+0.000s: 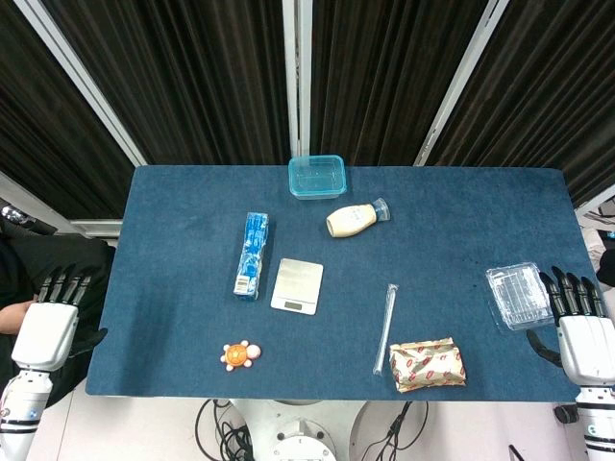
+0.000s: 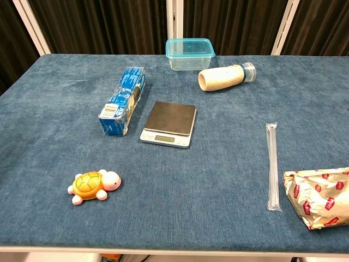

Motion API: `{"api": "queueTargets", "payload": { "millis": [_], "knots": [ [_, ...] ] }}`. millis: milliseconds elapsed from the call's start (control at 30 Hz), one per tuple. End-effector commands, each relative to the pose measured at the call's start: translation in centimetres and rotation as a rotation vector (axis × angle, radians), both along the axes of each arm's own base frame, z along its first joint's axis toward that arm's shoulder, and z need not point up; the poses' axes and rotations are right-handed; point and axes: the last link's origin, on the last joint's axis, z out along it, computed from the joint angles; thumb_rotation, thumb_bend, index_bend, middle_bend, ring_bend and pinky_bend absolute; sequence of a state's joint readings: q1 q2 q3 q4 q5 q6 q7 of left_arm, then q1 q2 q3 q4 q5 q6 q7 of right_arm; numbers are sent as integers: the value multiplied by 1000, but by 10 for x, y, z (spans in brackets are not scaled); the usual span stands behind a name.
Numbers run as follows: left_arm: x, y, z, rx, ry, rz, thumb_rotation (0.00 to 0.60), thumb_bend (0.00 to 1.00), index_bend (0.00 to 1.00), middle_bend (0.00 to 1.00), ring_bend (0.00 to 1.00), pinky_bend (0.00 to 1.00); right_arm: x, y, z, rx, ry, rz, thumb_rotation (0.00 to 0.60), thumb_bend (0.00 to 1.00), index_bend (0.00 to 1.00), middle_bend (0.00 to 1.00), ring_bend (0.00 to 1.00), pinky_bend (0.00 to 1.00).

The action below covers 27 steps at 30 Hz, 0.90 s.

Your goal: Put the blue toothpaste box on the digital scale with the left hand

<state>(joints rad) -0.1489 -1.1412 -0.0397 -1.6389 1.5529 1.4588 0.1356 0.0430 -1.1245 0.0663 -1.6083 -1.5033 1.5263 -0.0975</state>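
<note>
A: The fingers (image 1: 65, 285) of the left hand (image 1: 46, 331) are straight, apart, and hold nothing, off the surface's (image 1: 461, 206) left edge.

B: And the toothpaste box (image 1: 252, 254)?

A: Flat, just left of the scale (image 1: 297, 285).

B: The risk?

A: A sideways nudge could push the box into the scale, or a loose grip could drop it on the toy turtle (image 1: 239, 355).

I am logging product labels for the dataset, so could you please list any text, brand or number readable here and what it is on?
No text reads clearly.
Blue toothpaste box: printing, too blurred to read.
Digital scale: display shows no legible digits.
Red-patterned snack packet: marks too small to read.
Cream bottle: no label visible.
</note>
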Motion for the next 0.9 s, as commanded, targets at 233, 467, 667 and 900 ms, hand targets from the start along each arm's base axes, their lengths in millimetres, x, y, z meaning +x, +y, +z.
{"api": "queueTargets", "payload": {
  "millis": [233, 467, 667, 900],
  "knots": [
    [0, -3, -2, -1, -4, 4, 600, 170, 0, 76, 0, 0, -1, 2, 2, -4, 3, -2, 600, 169, 0, 0, 0, 0],
    [10, -1, -7, -49, -19, -30, 600, 174, 0, 76, 0, 0, -1, 3, 4, -11, -5, 4, 600, 169, 0, 0, 0, 0],
    [34, 4, -35, -200, -66, -130, 600, 249, 11, 89, 0, 0, -2, 3, 6, -18, -13, 1, 600, 168, 0, 0, 0, 0],
    [74, 22, -83, -375, -119, -286, 600, 351, 102, 137, 0, 0, -6, 5, 10, -23, -9, -12, 600, 169, 0, 0, 0, 0]
  ]
}}
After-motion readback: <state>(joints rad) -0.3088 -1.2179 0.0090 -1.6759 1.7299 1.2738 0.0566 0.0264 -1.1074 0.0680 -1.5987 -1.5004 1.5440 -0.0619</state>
